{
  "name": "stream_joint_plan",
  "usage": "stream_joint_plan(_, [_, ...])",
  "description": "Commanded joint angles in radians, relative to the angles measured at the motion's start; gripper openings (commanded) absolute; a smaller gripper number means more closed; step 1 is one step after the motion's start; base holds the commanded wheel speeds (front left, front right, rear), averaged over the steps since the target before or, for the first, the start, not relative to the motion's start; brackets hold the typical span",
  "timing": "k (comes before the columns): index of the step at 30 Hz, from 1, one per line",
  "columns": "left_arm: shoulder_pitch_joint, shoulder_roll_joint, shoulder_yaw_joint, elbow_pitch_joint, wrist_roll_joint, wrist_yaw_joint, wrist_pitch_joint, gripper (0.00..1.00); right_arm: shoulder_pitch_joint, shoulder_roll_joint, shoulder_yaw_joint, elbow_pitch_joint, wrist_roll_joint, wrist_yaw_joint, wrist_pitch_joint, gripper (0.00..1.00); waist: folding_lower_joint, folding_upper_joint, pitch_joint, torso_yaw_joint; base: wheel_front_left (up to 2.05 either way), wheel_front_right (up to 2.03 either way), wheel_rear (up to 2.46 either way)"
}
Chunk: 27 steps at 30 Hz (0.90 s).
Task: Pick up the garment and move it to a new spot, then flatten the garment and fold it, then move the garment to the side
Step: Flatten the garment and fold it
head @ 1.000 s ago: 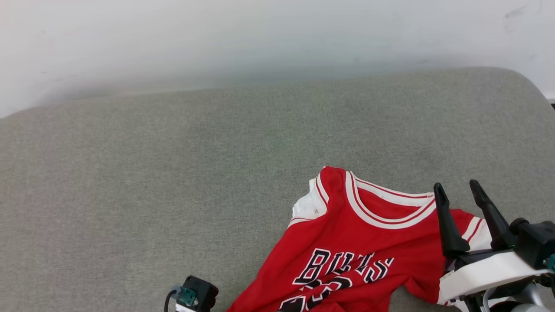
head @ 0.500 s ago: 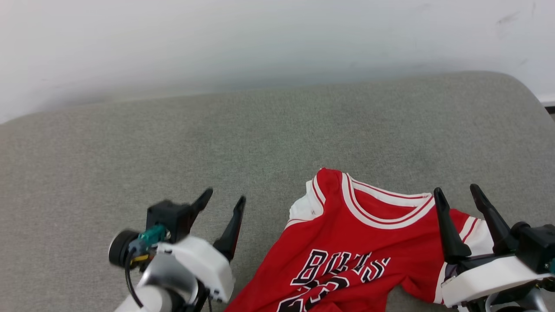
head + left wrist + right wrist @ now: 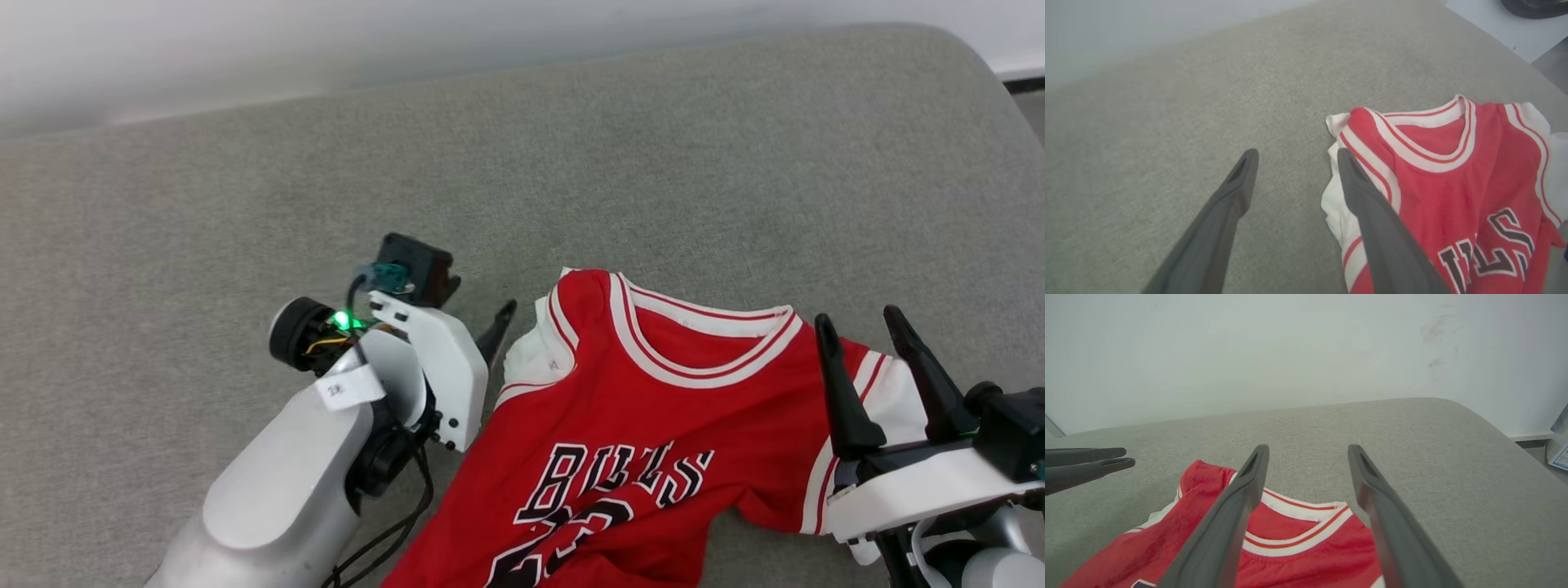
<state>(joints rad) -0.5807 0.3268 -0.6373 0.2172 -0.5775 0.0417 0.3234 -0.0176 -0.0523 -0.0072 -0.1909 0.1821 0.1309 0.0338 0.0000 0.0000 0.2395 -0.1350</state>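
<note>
The garment (image 3: 637, 425) is a red jersey with white sleeves and striped trim, lying face up and wrinkled on a grey padded surface (image 3: 245, 204). My left gripper (image 3: 473, 306) hovers beside its left sleeve, open with nothing between the fingers. In the left wrist view the left gripper (image 3: 1297, 153) has one finger over the sleeve edge of the garment (image 3: 1445, 179). My right gripper (image 3: 856, 320) stands open above the other shoulder and holds nothing. In the right wrist view the right gripper (image 3: 1308, 449) stands over the collar of the garment (image 3: 1298, 555).
The grey padded surface (image 3: 1412, 428) stretches wide to the left and behind the jersey, with a white wall (image 3: 1249, 355) at its back. Its rounded right corner (image 3: 971, 57) drops off to the floor. The left gripper's fingers (image 3: 1086, 463) show at the left of the right wrist view.
The head camera has tilted down. My left arm has risen into view and reached forward to the jersey's left sleeve, its gripper now open. The right gripper and the jersey have stayed put.
</note>
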Motion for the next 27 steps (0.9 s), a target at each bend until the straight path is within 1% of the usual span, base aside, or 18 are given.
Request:
stream_joint_plan(1, [-0.015,-0.007,-0.006,0.01,-0.006,-0.013,0.013,1.0,-0.016,0.002,0.0,0.005,0.003,0.0,-0.008,1.0,0.0,0.0,0.019,-0.013,0.0,0.0,0.0])
stream_joint_plan(5, [-0.063,-0.01,-0.065,0.094,-0.025,-0.077,0.141,1.0,-0.028,0.002,-0.002,0.014,0.011,0.0,-0.017,1.0,0.0,0.0,0.042,-0.02,0.0,0.0,0.0])
stream_joint_plan(8, [-0.102,-0.009,-0.11,0.149,-0.002,-0.098,0.202,1.0,-0.038,0.003,0.001,0.022,0.014,0.0,-0.025,1.0,0.0,0.0,0.054,-0.024,0.0,0.0,0.0])
stream_joint_plan(15, [-0.118,-0.031,-0.235,0.284,0.026,-0.145,0.34,1.0,-0.049,0.003,0.001,0.038,0.024,0.0,-0.031,1.0,0.0,0.0,0.059,-0.035,0.0,0.0,0.0])
stream_joint_plan(16, [-0.119,-0.033,-0.255,0.298,0.028,-0.155,0.357,0.91,-0.048,0.002,0.001,0.04,0.025,0.0,-0.031,1.0,0.0,0.0,0.057,-0.037,0.0,0.0,0.0])
stream_joint_plan(17, [-0.116,-0.037,-0.274,0.31,0.022,-0.16,0.372,0.4,-0.049,0.003,0.002,0.042,0.026,0.0,-0.032,1.0,0.0,0.0,0.055,-0.04,0.0,0.0,0.0])
stream_joint_plan(18, [-0.121,-0.038,-0.29,0.315,0.024,-0.167,0.374,0.0,-0.048,0.003,0.001,0.043,0.027,0.0,-0.033,1.0,0.0,0.0,0.053,-0.041,0.0,0.0,0.0])
stream_joint_plan(20, [-0.134,-0.039,-0.304,0.325,0.026,-0.168,0.357,0.0,-0.046,0.003,0.0,0.046,0.032,0.0,-0.034,1.0,0.0,0.0,0.049,-0.043,0.0,0.0,0.0])
stream_joint_plan(22, [-0.158,-0.034,-0.291,0.329,0.036,-0.164,0.306,0.0,-0.042,0.003,0.001,0.048,0.04,0.0,-0.035,1.0,0.0,0.0,0.045,-0.044,0.0,0.0,0.0])
stream_joint_plan(27, [-0.164,-0.015,-0.22,0.334,0.034,-0.101,0.159,0.0,-0.025,0.003,-0.008,0.058,0.051,0.0,-0.036,1.0,0.0,0.0,0.022,-0.038,0.0,0.0,0.0])
